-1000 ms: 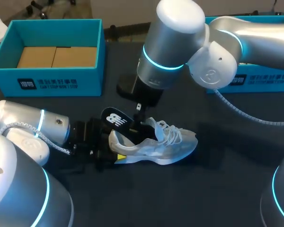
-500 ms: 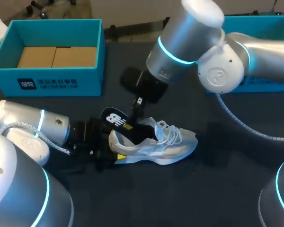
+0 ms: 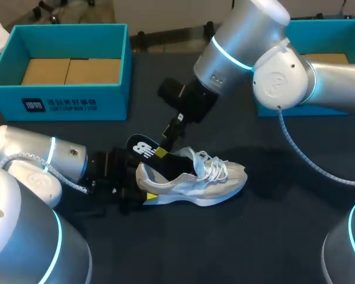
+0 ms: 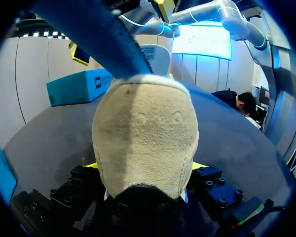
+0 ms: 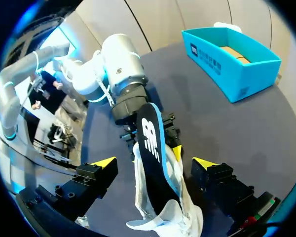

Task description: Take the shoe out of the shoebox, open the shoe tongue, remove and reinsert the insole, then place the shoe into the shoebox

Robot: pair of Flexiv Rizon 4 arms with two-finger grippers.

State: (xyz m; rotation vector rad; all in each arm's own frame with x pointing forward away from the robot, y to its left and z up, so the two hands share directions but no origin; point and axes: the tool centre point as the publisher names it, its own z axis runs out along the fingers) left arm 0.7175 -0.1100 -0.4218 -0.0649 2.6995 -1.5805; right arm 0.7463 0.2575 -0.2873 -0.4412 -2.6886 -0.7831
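- Left shoebox [image 3: 65,105] & right shoebox [image 3: 337,25]: both teal, at the far side of the table [image 3: 272,236], well apart from the shoe. Risk, as I judge it: wrong box picked at the end. The left one shows cardboard inside, so the shoe might sit high or tip.
- Right arm [image 3: 254,53]: comes in from the right, past mid, wrist angled down at the shoe. Risk: too steep a descent presses on the collar & rolls the shoe out of the other grip.
- Shoe [image 3: 195,180]: white/grey, lies on the table, toe to the right. Heel [image 4: 145,133] is clamped by the left gripper [image 4: 145,167], one yellow tip on each side. Only the heel is held, so a hard tug prob. pivots or slips it.
- Insole [image 5: 150,148]: black w/ blue edge, half out. Rear end sticks up over the heel; front end runs down into the shoe. Risk: it folds or jams going back in, or comes fully out & drops.
- Right gripper [image 5: 153,162]: jaws spread wide, astride the insole, gripping nothing. Risk: an off-centre close catches the collar or laces [image 3: 216,165] along w/ the insole, or pinches just the edge & loses it.
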